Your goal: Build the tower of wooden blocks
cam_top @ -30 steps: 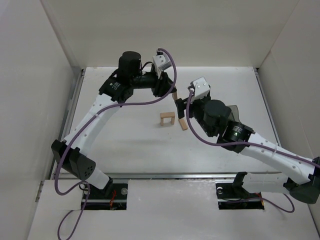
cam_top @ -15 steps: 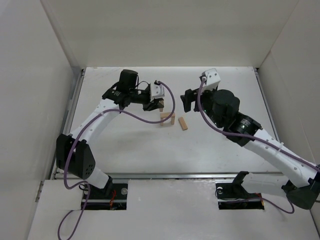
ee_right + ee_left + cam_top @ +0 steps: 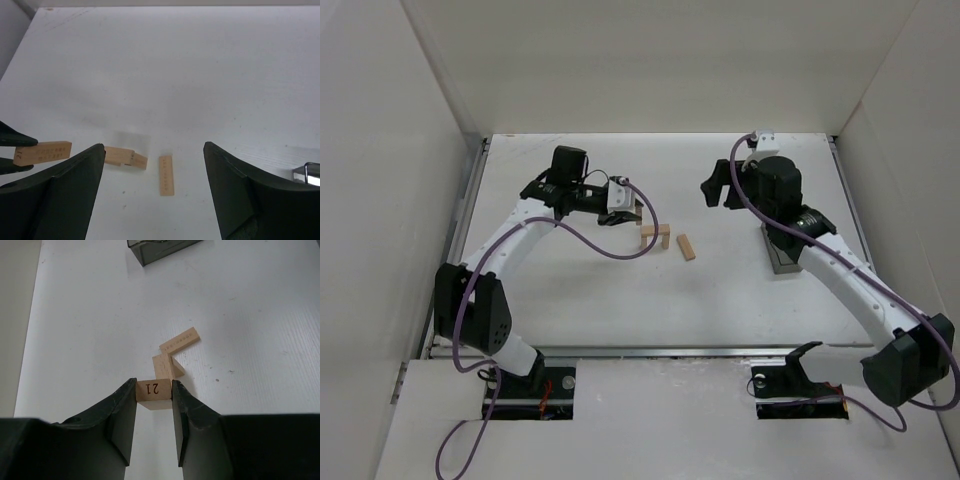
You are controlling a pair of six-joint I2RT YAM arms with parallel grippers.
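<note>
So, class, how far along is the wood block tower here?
Done: a small base of planks stands. In hand: the left claw grips one plank. Left: placing it and the loose plank lying beside the base; the right claw is open, empty.

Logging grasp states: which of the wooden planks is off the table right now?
The plank stamped 21, pinched in the left claw. The others lie on the table: three together and a single plank beside them.

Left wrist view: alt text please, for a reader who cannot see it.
The left gripper is clamped on the end of a wooden plank marked 21, above a white table. Beyond it sit more tan planks, with a grey bin at the top edge.
</note>
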